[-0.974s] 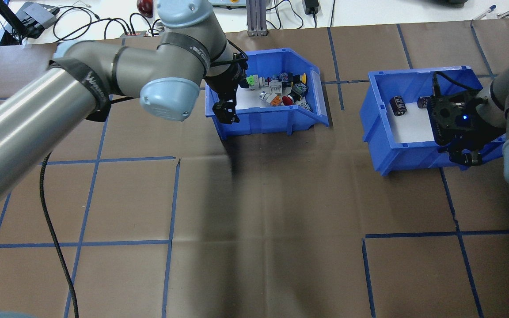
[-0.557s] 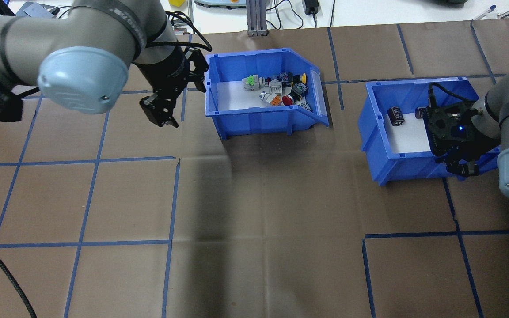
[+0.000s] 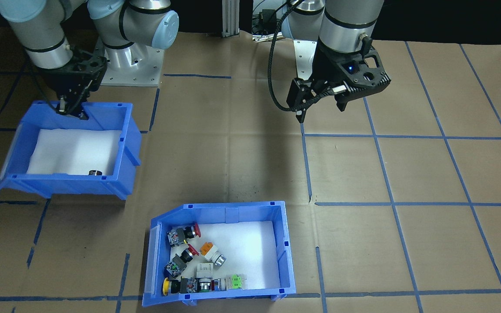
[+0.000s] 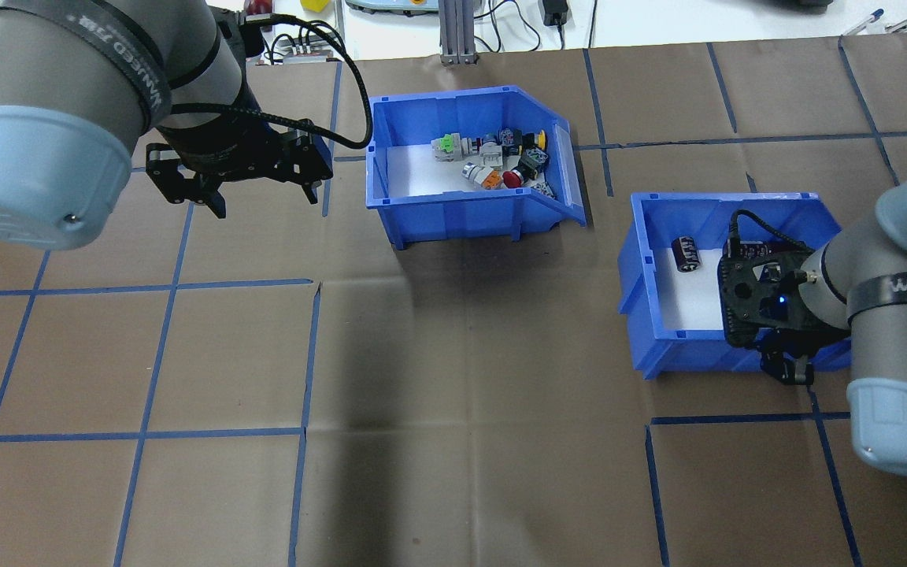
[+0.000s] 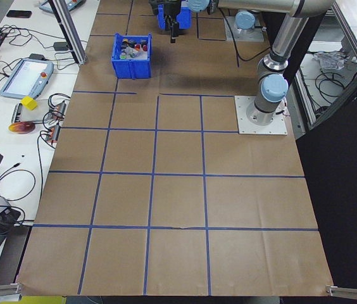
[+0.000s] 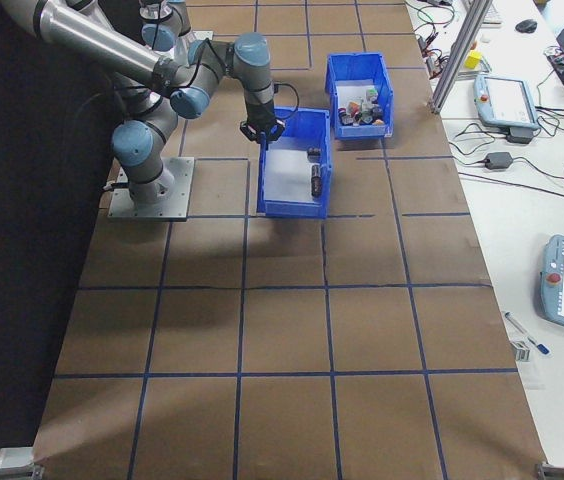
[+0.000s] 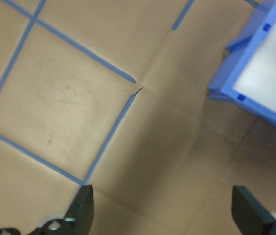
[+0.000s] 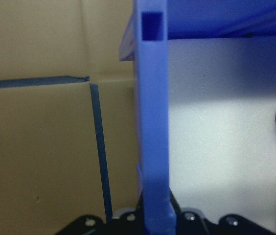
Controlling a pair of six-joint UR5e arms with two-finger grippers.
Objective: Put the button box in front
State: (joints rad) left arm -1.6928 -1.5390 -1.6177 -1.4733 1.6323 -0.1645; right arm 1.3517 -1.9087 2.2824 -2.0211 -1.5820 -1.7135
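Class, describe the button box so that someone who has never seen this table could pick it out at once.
On the brown paper-covered table marked with blue tape squares stand two blue bins. The button box is the one nearer the table's far edge, with no gripper on it. Its white liner carries a cluster of red, yellow, orange and green push-buttons, whereas its neighbour holds only dark cylinders.

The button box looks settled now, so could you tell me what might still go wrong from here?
1. The right gripper is clamped on the wall of the other bin; dragging it could tip it or roll its dark cylinders.
2. The left gripper hangs open beside the button box; a careless swing might knock it.
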